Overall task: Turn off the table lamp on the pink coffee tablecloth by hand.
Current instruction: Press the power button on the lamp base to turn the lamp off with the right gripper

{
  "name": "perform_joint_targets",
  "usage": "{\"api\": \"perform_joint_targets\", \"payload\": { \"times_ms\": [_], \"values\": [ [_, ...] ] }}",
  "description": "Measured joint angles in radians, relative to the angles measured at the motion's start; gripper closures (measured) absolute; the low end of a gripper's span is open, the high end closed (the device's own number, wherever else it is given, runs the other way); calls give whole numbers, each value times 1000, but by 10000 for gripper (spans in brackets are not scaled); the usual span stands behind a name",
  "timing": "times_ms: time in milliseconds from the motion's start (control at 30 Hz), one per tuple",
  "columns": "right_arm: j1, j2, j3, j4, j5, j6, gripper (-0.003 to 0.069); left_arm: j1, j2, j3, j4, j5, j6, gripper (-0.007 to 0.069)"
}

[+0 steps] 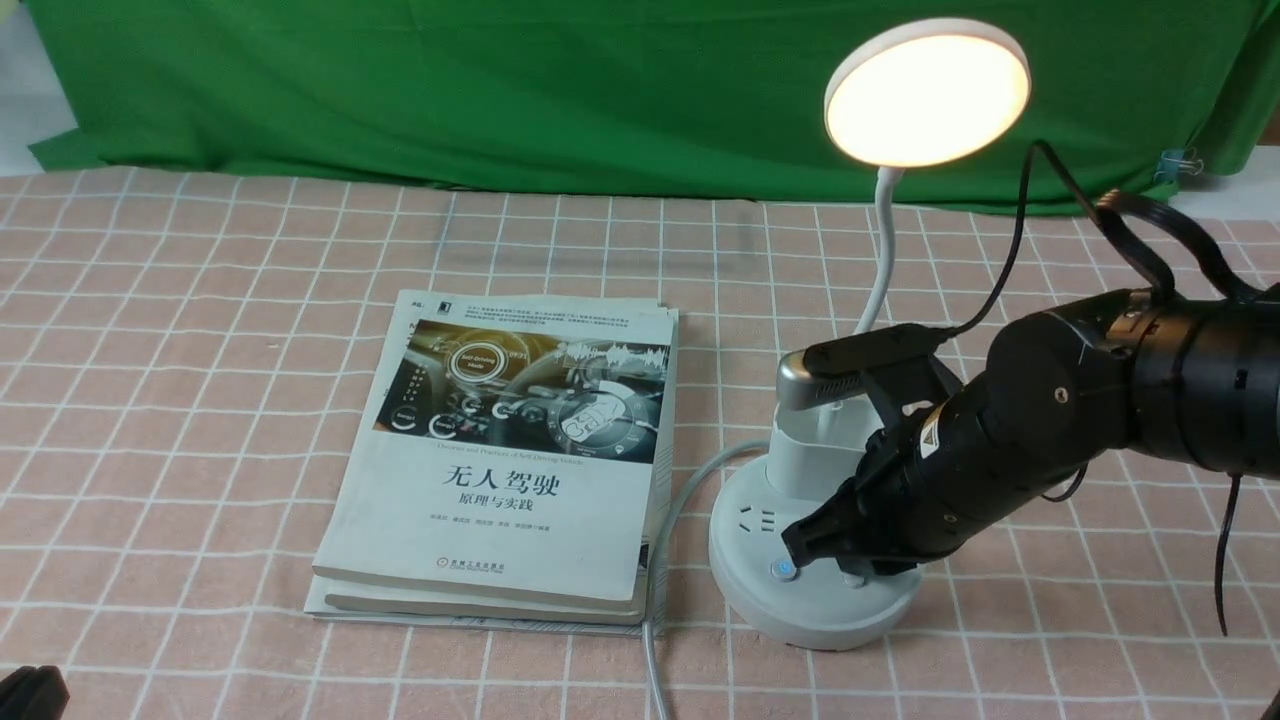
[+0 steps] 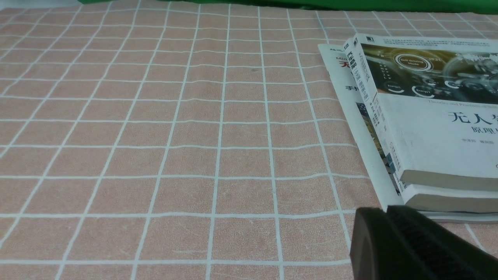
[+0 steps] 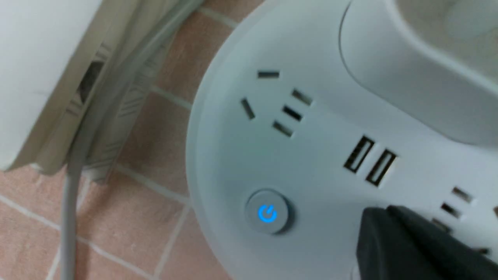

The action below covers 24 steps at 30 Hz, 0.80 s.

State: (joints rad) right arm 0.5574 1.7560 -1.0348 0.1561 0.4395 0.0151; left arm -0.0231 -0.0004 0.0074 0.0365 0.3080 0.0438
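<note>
Gridded pink tablecloth; white lamp, glowing disc, round base; right gripper clenched; left gripper unclear.

Front wide, wrists near, lamp seemingly shared

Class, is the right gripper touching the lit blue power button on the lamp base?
Apart. The right wrist view shows the whole power button uncovered, with a strip of bare white lamp base between it and the right gripper.
</note>
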Motion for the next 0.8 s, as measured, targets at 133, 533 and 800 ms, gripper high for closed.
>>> {"api": "perform_joint_targets", "payload": {
  "times_ms": [133,533,800],
  "values": [
    [0,6,-7,0,4,0,617,0,0,0,0,0,0,618],
    [0,-94,5,-1,38,1,617,0,0,0,0,0,0,618],
    [2,-26,5,-1,48,12,617,0,0,0,0,0,0,618]
  ]
}}
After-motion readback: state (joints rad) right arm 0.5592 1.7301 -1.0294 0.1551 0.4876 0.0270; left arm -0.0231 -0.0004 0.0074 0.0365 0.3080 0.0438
